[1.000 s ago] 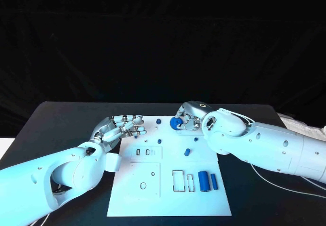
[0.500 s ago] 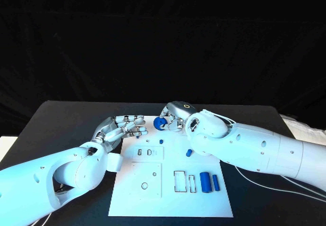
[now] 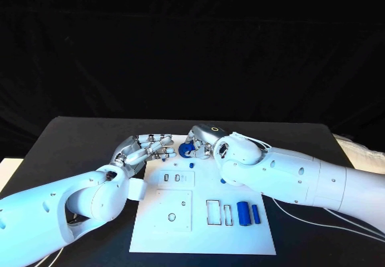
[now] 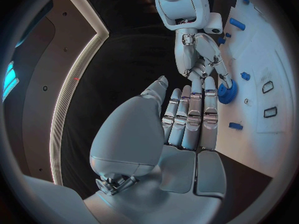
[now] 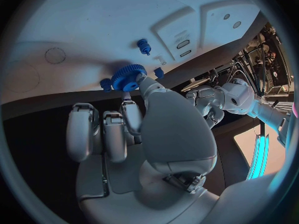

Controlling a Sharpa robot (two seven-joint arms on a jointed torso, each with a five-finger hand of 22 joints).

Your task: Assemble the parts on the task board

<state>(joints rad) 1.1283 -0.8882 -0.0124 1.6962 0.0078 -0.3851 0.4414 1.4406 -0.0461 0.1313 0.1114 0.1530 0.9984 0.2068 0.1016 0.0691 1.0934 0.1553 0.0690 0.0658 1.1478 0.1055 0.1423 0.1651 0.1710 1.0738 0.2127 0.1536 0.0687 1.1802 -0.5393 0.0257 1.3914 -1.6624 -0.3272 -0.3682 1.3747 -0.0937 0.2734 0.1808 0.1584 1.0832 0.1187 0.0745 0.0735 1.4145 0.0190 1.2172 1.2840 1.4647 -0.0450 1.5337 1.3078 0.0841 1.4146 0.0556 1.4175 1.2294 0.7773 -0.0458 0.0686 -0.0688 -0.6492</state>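
The right hand (image 3: 202, 143) pinches a blue gear (image 3: 186, 149) between its fingertips at the far edge of the task board (image 3: 201, 233), which lies on the black surface (image 3: 72, 139). In the right wrist view the gear (image 5: 129, 77) sits at the fingertips with its toothed rim exposed, just beside a small blue peg (image 5: 144, 46) standing in the board. The left hand (image 3: 148, 149) hovers just beside the gear, over the board's far left corner; its fingers are spread and hold nothing, with the fingertips (image 4: 212, 115) close to the gear (image 4: 226, 91) in the left wrist view.

The step in hand looks like seating the gear on its post near the board's far edge. To do it well, the gear should be kept flat to the board, its bore brought straight over the post, and lowered without tilting. The pinch should stay light and on the rim, so the fingers do not block the bore or catch the neighbouring small blue pieces (image 3: 192, 165). I cannot tell which post is meant. The left hand is well placed to steady the board or take the gear; it should avoid crowding the right fingertips.

Nearer the robot than the gear, two blue cylinders (image 3: 242, 213) lie on the board beside the empty rectangular outlines, untouched.
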